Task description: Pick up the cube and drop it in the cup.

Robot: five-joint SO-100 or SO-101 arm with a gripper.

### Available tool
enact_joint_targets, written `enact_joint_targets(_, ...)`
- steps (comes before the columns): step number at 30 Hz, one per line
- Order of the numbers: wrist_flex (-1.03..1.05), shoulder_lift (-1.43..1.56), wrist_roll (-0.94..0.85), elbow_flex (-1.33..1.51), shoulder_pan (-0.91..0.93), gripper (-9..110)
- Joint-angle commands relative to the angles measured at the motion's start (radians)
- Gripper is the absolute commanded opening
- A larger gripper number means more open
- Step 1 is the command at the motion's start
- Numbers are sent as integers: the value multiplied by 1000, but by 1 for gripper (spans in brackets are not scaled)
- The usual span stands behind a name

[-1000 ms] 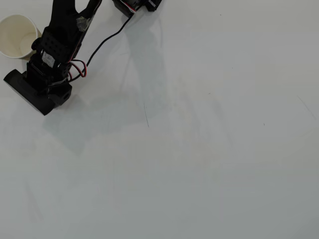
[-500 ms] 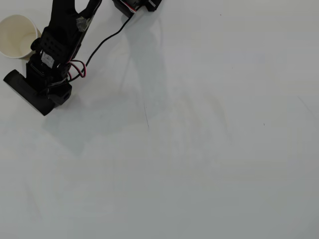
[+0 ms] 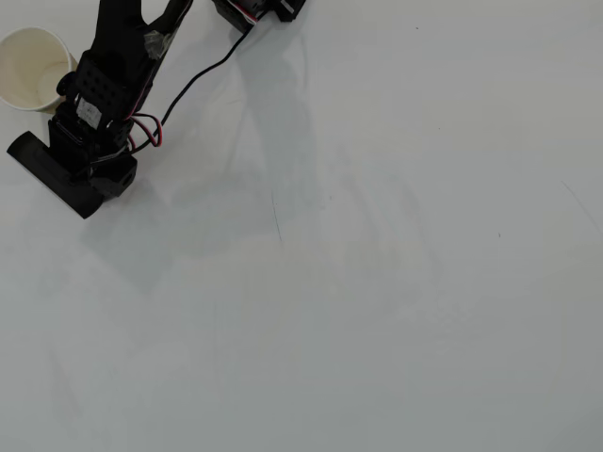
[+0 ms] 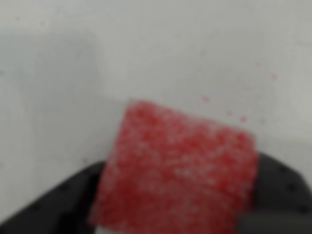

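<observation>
The gripper's fingers have closed in since a second ago; white table (image 3: 377, 282) looks the same, black arm (image 3: 113, 66) parked top left in the overhead view; cream paper cup (image 3: 28, 66) sits just left of it; gripper (image 4: 175, 214) is clamped on the speckled red cube (image 4: 178, 175), blurry up close in the wrist view.

A white table (image 3: 377, 282) carries the cup (image 3: 33, 68) at its top-left corner in the overhead view.
</observation>
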Motion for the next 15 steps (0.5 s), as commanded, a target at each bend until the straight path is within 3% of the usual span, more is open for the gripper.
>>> enact_joint_targets(1, 3, 84, -11, -100, -20, 20)
enact_joint_targets(15, 5, 213, -15, -37, -98, 18)
